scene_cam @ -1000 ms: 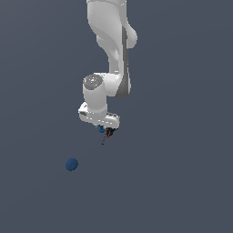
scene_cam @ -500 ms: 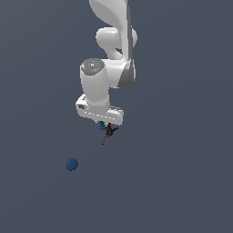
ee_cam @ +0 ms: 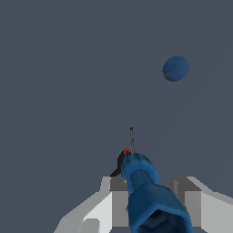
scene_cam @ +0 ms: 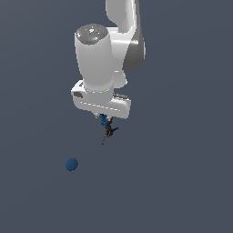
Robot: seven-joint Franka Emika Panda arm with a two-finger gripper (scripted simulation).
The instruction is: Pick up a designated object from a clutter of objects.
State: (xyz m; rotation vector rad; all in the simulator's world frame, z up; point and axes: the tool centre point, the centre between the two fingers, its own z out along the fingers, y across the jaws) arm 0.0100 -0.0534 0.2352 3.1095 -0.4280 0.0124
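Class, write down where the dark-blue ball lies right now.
In the exterior view the dark-blue ball lies alone on the grey floor, toward that view's left and below the claw, well apart from the bright-blue piece and black-and-red tool.

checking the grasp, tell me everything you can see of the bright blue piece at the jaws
The bright blue piece looks like ribbed, matte plastic: a rounded, roughly cylindrical body that widens toward one end. In the wrist view it sits between the two pale jaws of the gripper, narrow rounded end pointing away from the camera. In the exterior view it shows only as a small blue spot just under the hand, with the black-and-red tool right beside it. Contact with the jaws cannot be confirmed.
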